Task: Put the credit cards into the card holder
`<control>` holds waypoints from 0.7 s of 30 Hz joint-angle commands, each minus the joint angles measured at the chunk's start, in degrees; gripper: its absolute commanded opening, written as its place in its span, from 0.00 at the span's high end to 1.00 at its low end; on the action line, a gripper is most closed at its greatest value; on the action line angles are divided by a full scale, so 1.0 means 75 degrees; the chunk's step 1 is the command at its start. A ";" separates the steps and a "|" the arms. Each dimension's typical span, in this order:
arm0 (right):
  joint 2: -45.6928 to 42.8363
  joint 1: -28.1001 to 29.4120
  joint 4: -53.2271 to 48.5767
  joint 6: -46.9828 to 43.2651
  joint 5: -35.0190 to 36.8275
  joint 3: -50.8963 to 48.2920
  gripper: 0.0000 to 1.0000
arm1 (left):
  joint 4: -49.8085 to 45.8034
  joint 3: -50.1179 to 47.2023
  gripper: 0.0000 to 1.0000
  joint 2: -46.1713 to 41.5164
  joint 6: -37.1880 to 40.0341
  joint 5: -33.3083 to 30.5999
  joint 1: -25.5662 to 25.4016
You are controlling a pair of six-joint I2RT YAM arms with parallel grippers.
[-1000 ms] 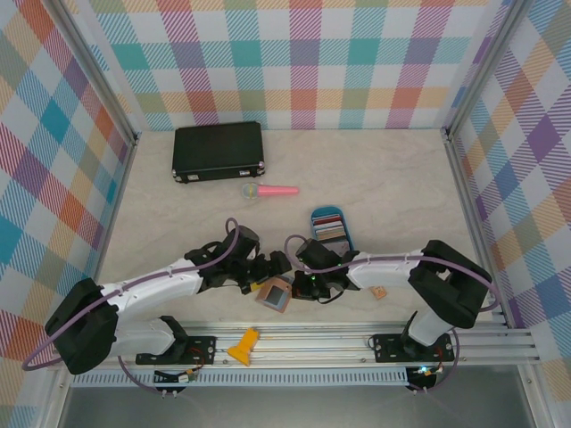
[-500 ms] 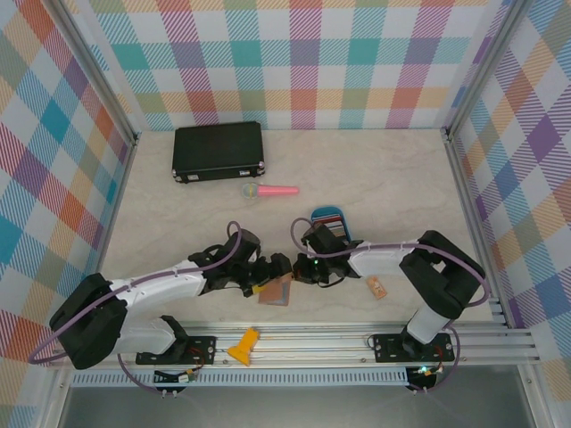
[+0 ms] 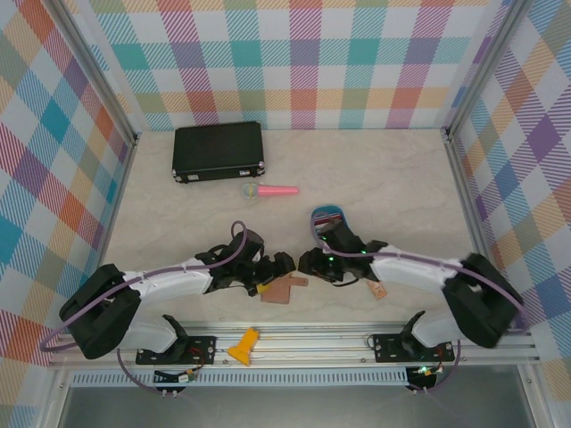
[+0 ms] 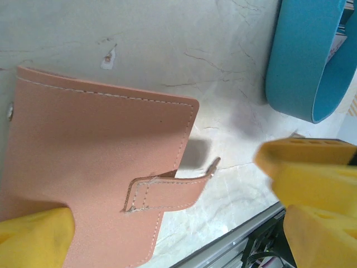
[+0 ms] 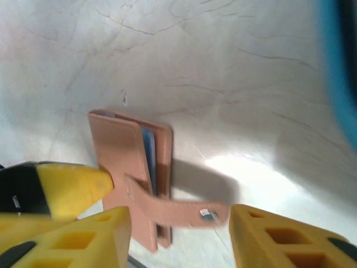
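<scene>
Pinkish leather card holder (image 4: 95,156) folded flat, stitched strap (image 5: 173,209) loose; left gripper (image 4: 167,206) wide, right gripper (image 5: 179,218) parted.

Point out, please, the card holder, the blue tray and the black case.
card holder (image 4: 95,162), left wrist view, middle of its leather cover.
blue tray (image 4: 301,61), left wrist view, its outer wall.
black case (image 3: 219,149), top view, middle of its lid.
</scene>
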 commanded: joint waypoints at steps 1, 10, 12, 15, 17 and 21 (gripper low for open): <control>-0.0737 0.0007 -0.0121 0.0277 -0.0340 -0.0632 0.36 | -0.0217 -0.0449 0.03 0.0086 -0.0094 -0.0398 -0.0083; -0.0006 0.0596 0.2912 0.1058 -0.1791 -0.1307 0.41 | -0.0130 -0.0583 0.03 0.0091 -0.0169 -0.0395 -0.0082; 0.0254 0.0657 0.3067 0.1234 -0.1694 -0.1284 0.46 | -0.0116 -0.0605 0.03 0.0080 -0.0194 -0.0379 -0.0085; 0.0543 0.0749 0.3437 0.1353 -0.1536 -0.1330 0.45 | -0.0110 -0.0664 0.03 0.0022 -0.0238 -0.0370 -0.0084; 0.0730 0.0792 0.3670 0.1413 -0.1464 -0.1370 0.45 | -0.0074 -0.0717 0.03 0.0012 -0.0284 -0.0389 -0.0084; 0.1140 0.0944 0.4305 0.1491 -0.1281 -0.1459 0.47 | 0.0268 -0.0881 0.03 0.0076 -0.0542 -0.0357 -0.0083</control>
